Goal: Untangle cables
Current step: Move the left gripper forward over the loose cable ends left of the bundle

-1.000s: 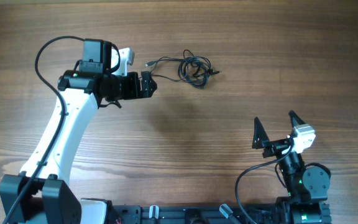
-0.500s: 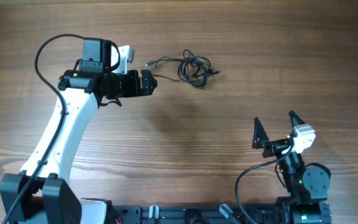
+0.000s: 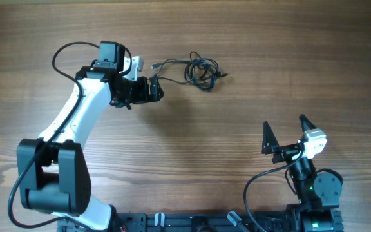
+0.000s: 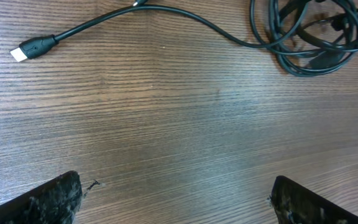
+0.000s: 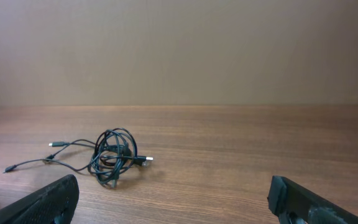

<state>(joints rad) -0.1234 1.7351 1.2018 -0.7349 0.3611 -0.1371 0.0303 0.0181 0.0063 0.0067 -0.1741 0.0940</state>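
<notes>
- The cables [image 3: 201, 71] lie in one small bunch on the wooden surface [image 3: 250, 38], toward its far edge and about midway between its left and right edges.
- The bunch is thin black wire looped over itself, several turns overlapping. I cannot follow single strands through the knot.
- In my left wrist view the loops [image 4: 309, 37] sit at the upper right. One strand runs out of them toward the left edge of the surface and ends in a black plug [image 4: 33, 48] with a pale tip, lying flat on the wood.
- From overhead, that plug [image 3: 154, 66] lies hidden beneath my left fingers [image 3: 153, 89], not touching them.
- Left fingers [image 4: 48, 199]: spread wide, tips at the two lower corners of the wrist view, only bare wood between them. They grip nothing and touch no wire.
- Right fingers [image 3: 266, 136]: spread wide as well, holding nothing. They stand close to the near edge, toward the right edge, well apart from the bunch.
- In my right wrist view the right fingers [image 5: 309, 199] frame the bottom corners. The bunch [image 5: 114, 155] shows farther off to the left, with thin loose ends trailing out on either side of it.
- One short end with a small silvery tip [image 5: 148, 159] pokes out on the right-edge side of the bunch.
</notes>
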